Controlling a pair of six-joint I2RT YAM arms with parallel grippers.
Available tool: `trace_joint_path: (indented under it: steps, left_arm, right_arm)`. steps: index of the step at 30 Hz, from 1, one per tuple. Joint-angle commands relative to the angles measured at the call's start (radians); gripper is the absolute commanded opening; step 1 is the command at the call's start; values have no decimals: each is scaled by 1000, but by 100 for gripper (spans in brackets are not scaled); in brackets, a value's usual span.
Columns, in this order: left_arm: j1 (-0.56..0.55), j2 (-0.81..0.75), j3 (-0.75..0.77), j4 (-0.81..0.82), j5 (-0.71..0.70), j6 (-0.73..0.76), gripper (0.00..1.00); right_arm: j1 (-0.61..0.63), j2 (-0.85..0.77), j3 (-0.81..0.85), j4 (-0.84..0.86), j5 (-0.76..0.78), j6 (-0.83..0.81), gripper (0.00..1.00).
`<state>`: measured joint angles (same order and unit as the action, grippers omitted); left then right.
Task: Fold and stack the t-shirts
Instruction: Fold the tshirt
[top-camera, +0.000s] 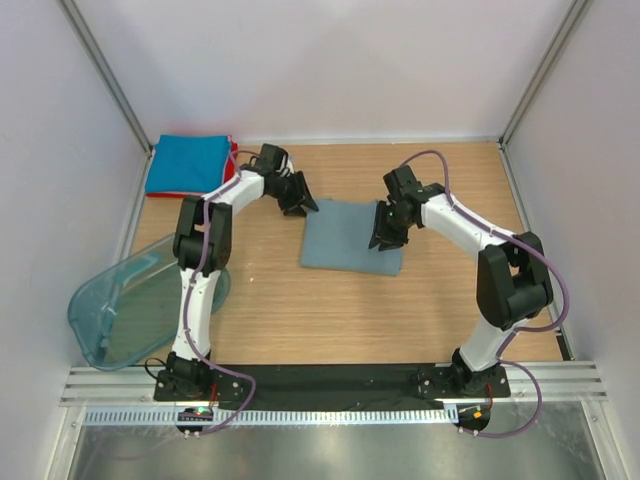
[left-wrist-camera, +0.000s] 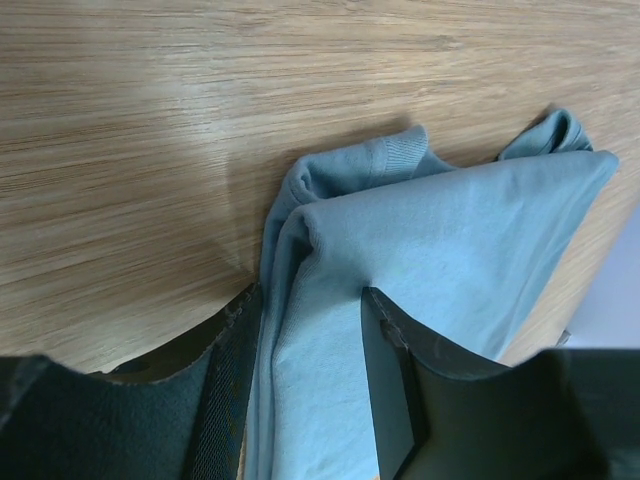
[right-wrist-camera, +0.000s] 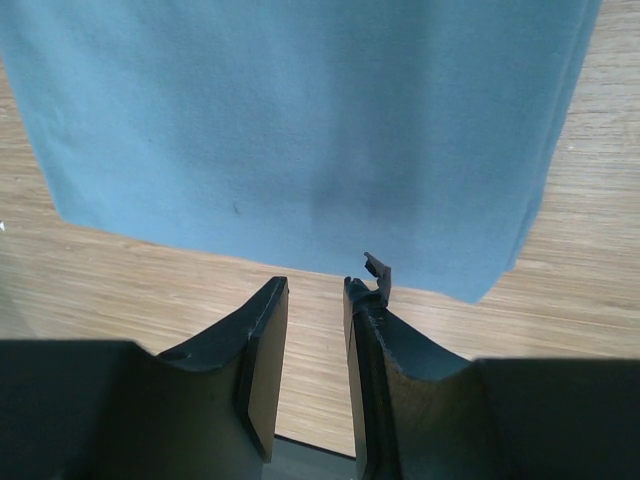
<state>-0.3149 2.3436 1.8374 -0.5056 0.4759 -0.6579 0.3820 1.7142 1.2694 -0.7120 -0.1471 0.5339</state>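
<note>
Nearest, a teal plastic tub (top-camera: 112, 305) sits at the left edge of the wooden table (top-camera: 400, 315). Mid-table lies the grey-blue t-shirt (top-camera: 345, 245), folded to a flat rectangle. The right gripper (top-camera: 383, 238) hangs at its right side – jaws narrow, only bare wood between them, the cloth's edge just beyond the tips. The left gripper (top-camera: 300, 205) is at the shirt's far-left corner, jaws wide, straddling the bunched cloth there without pinching it. Farthest, in the far-left corner, a bright blue t-shirt (top-camera: 185, 165) lies folded on a red one (top-camera: 234, 152)
</note>
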Motion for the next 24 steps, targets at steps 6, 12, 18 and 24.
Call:
trace_joint_path:
  steps: [6,12,18,24]
  left_arm:
    - [-61,86,19,-111,-220,29,48]
    - [-82,105,13,-120,-252,18,40]
    - [-127,77,69,-122,-212,9,1]
    - [-159,-26,180,-321,-336,-14,0]
  right_arm:
    - [1,-87,-25,-17,43,-6,36]
    - [1,-108,-31,-27,52,-9,36]
    - [1,-139,-51,-29,55,-12,36]
    - [3,-185,-73,-23,61,1,36]
